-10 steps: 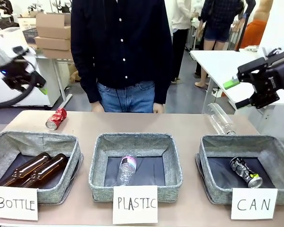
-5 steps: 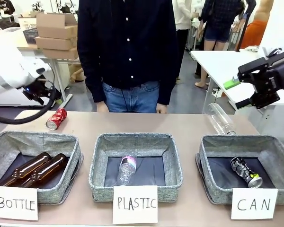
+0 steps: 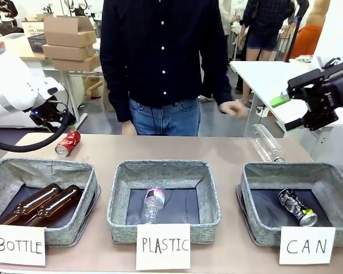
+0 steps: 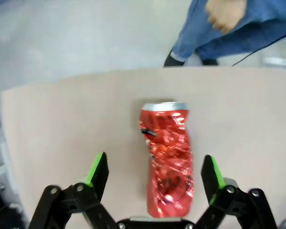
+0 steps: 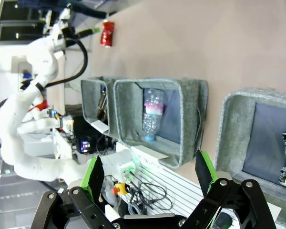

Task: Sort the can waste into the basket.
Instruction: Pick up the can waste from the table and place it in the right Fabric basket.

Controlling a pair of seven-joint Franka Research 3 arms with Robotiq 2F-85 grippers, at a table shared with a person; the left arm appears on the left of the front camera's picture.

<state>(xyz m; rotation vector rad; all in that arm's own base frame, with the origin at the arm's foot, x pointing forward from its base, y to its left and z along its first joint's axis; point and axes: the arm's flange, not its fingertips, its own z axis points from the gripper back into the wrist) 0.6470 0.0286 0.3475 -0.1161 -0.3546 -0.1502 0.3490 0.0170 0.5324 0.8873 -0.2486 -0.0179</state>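
CAN basket: the CAN basket (image 3: 286, 169) sits at the right end of the row, nearest the camera, with its card in front.
Black can: the black can (image 3: 297, 208) lies on its side on that basket's dark floor, so one of the two looks sorted.
Red can: the red can (image 4: 167, 157) lies on its side on the bare surface (image 3: 228, 149), just past the far rim of the BOTTLE basket (image 3: 46, 166) at the left end. It is well apart from the CAN basket, with the PLASTIC basket (image 3: 163, 166) between them.
Left tool: the left tool (image 4: 154, 159) has its fingers apart and empty, one green pad on each side of the red can and neither touching it.
Axis: in the left wrist view the red can's length runs straight away from the left tool, silver rim at the far end. A squeeze would therefore cross its dented width.
Nearer arm: the left arm, by a wide margin.
Left arm pose: it enters from the left with the wrist turned down over the red can.
Right tool: the right tool (image 3: 286, 113) has its fingers apart and empty. It hangs high at the right, beyond the CAN basket.
Person: stands at the far edge, one hand (image 3: 234, 108) raised off the surface.
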